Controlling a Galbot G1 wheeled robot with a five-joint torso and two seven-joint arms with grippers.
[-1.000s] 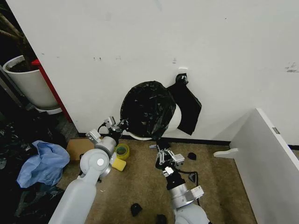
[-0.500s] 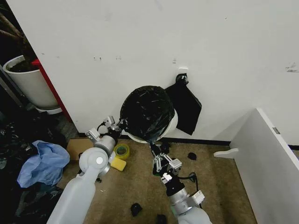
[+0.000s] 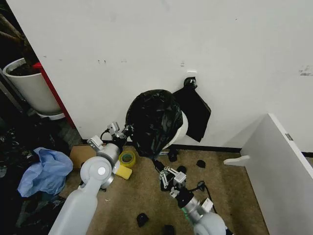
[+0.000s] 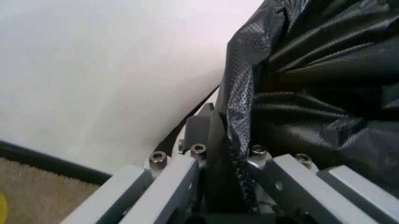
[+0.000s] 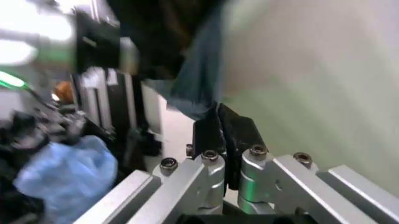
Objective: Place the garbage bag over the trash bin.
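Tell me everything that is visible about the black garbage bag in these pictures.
The garbage bag is thin, glossy, crinkled black plastic. It is draped over the top and front of the trash bin, which stands against the wall; cream rim shows at one side. The left gripper pinches the bag's edge, and the right gripper pinches a stretched lower corner.
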